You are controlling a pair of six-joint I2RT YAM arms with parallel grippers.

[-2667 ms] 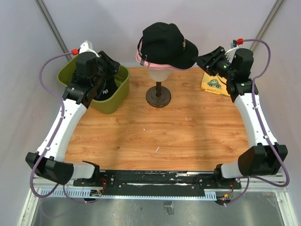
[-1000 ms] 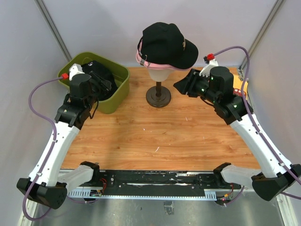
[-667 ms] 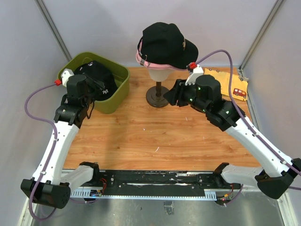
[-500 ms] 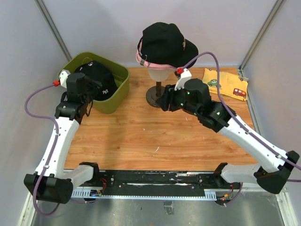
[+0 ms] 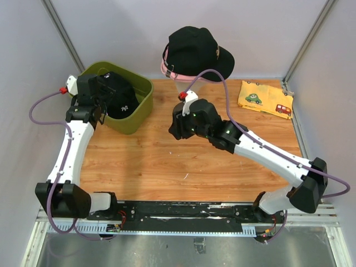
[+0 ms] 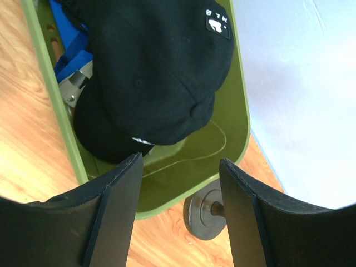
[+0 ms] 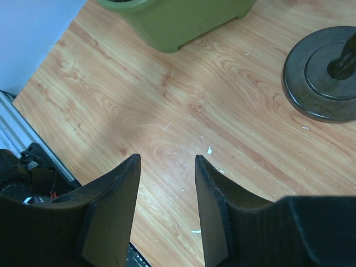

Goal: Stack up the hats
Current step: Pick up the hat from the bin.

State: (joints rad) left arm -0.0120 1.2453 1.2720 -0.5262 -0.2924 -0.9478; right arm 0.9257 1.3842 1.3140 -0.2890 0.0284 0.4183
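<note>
R jaws, open & empty, have swung from 2 o'clock to ctr of table (image 5: 167, 161) while L jaws, also open, hover over black cap (image 6: 161, 72) in bin (image 6: 241, 119) at 10 o'clock, prob. next pick for blk-on-pink stack (image 5: 194, 50) at 12.

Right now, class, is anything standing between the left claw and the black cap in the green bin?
Nothing visible does. The left claw hangs open over the green bin. The black cap lies uppermost there, partly over a blue cap, with no lid or other thing above it.
</note>
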